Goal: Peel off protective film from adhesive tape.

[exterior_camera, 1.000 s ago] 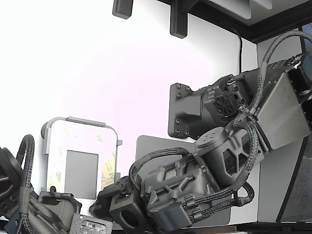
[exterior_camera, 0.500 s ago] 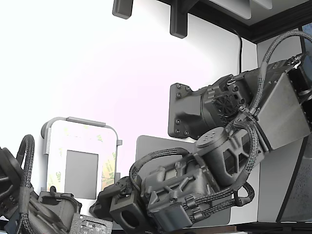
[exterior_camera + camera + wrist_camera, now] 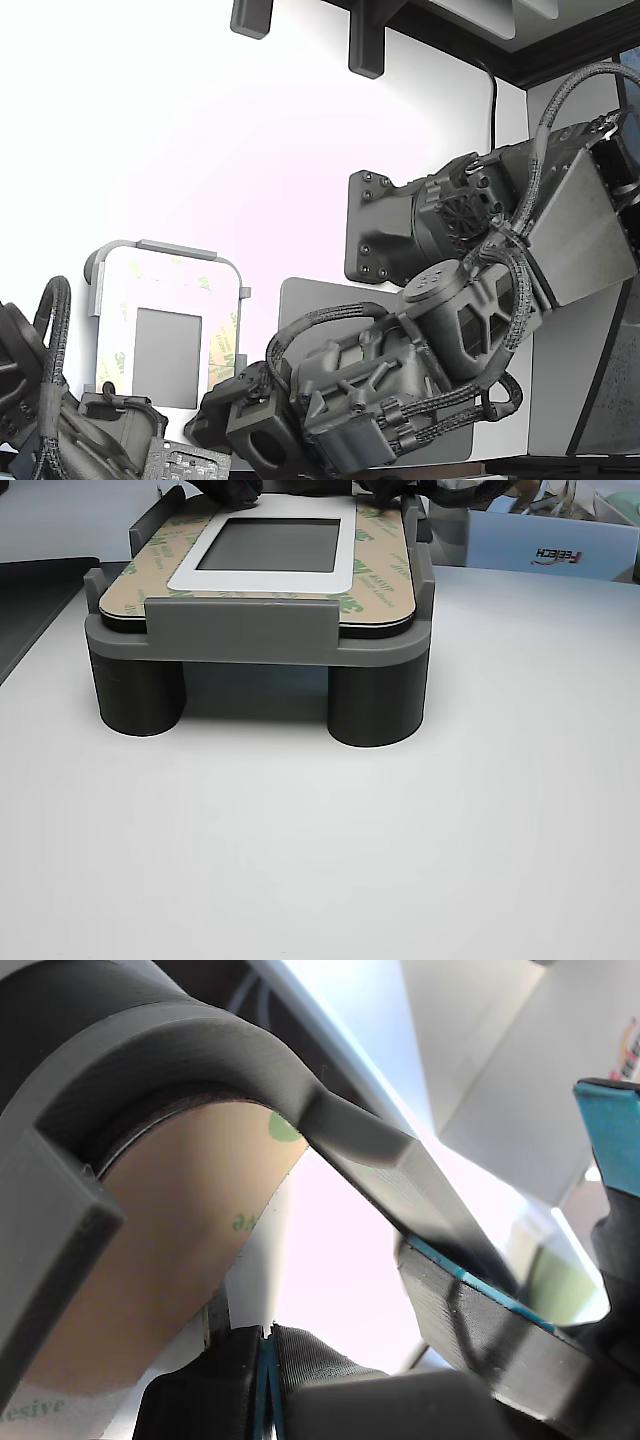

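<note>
The white panel [image 3: 165, 290] with a grey window lies in a grey fixture [image 3: 95, 270]. The protective film [image 3: 223, 350], tan-yellow with green 3M print, runs along the panel's right side in the exterior view. My gripper [image 3: 215, 405] is at that strip's near end, at the panel's lower right corner. In the wrist view the film [image 3: 180, 1240] fills the fixture's rounded corner [image 3: 200, 1050]. Its pale edge runs down into my gripper [image 3: 267, 1360], whose jaws are pressed together. In the other view the panel [image 3: 260, 580] lies flat with tan strips along its edges.
A second dark arm [image 3: 60, 420] sits at the exterior view's lower left, beside the fixture. Its blue-padded finger [image 3: 470, 1290] crosses the wrist view. A grey plate [image 3: 320, 295] lies under my arm. A box [image 3: 540, 550] stands behind the fixture [image 3: 240, 630].
</note>
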### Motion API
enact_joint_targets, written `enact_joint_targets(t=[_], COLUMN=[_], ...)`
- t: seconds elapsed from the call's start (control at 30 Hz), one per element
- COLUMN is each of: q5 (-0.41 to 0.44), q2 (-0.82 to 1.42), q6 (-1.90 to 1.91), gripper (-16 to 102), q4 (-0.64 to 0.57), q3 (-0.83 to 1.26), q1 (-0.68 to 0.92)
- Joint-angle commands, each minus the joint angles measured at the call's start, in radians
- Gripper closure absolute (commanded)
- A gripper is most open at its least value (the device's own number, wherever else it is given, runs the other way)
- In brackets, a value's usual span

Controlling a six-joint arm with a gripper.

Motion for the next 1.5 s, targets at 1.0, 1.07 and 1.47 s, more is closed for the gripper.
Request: enact_joint_targets(t=[1.0,1.07,1.47], q5=[-0.011,-0.011,-0.014], q2=[0.006,0.005,0.0], q6=[-0.055,-0.052,-0.035], gripper=[97,97,97], q4=[-0.051,-0.051,-0.046], q3=[-0.026,-0.023,-0.018], q1=[-0.021,-0.021,-0.023])
